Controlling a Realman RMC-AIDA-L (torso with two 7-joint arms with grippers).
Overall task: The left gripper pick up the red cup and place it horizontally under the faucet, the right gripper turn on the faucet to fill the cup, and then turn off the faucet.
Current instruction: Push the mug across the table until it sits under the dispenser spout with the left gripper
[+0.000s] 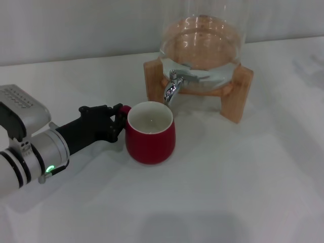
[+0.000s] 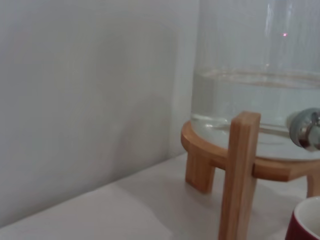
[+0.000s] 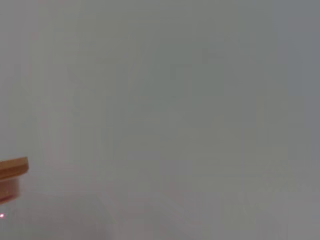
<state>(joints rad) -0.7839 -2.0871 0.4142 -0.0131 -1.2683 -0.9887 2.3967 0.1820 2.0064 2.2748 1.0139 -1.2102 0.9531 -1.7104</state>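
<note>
The red cup [image 1: 150,133] was seen upright on the white bench [image 1: 228,192], mouth up, white inside showing, sitting just in front of and below the faucet [image 1: 173,86]. The faucet's chrome spout was curved down toward the cup's far rim, apart from it. The faucet was mounted on the glass dispenser [image 1: 202,45], which was part-filled with clear water and carried in the wooden stand [image 1: 238,93]. The left gripper [image 1: 115,124] was reached in from the robot's left, low over the bench, its black fingers [image 1: 101,117] closed around the cup's small handle on the cup's left side; the cup was held there, base on the bench. A green light was lit on the left arm's wrist. In the left wrist view a stand leg [image 2: 239,175], the dispenser's water line, part of the chrome faucet [image 2: 306,129] and a sliver of the cup rim [image 2: 306,222] were visible. The right gripper was not seen in any view; the right wrist view showed only blank wall and a corner of wood [image 3: 14,168].
</note>
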